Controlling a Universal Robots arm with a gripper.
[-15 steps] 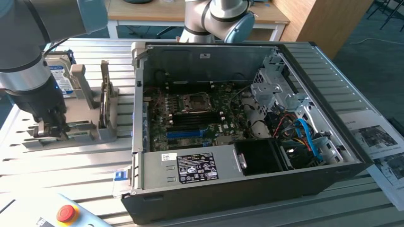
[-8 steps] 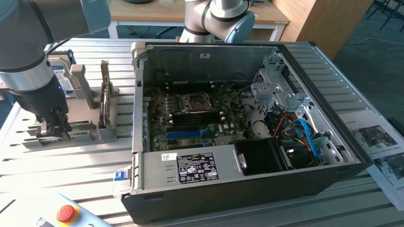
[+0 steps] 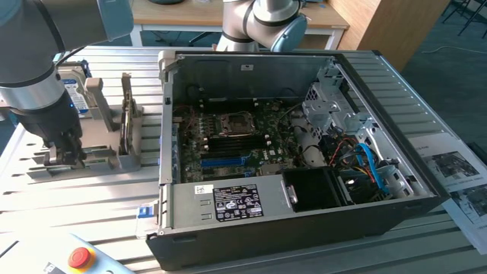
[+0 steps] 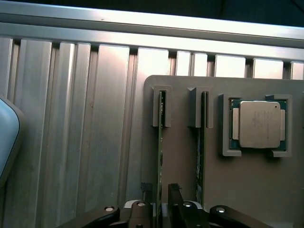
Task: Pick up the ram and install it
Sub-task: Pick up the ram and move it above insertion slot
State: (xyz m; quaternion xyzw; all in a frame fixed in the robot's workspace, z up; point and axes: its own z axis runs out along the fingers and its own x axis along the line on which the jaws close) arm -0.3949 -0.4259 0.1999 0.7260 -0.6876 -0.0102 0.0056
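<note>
The arm has its gripper [image 3: 65,153] down at the grey holder [image 3: 106,162] on the slatted metal table [image 3: 91,200], off to the exterior view's left of the open computer case [image 3: 304,234]; from the wrist view, the ram [image 4: 161,137] stands on edge in one of the holder's two slots, its far end caught in a small grey bracket; the two dark fingers [image 4: 175,194] sit one on each side of the stick's near end, parted only narrowly, with a sliver of space showing on either side, so the jaws stand around it and are not clamped; a second stick [image 4: 203,142] stands on edge in the neighbouring slot, just beside the first; beyond that a silver-capped processor [image 4: 259,124] lies flat in its own square pocket; inside the case the motherboard [image 3: 228,140] lies exposed, with a blue slot [image 3: 224,161] along its near edge.
</note>
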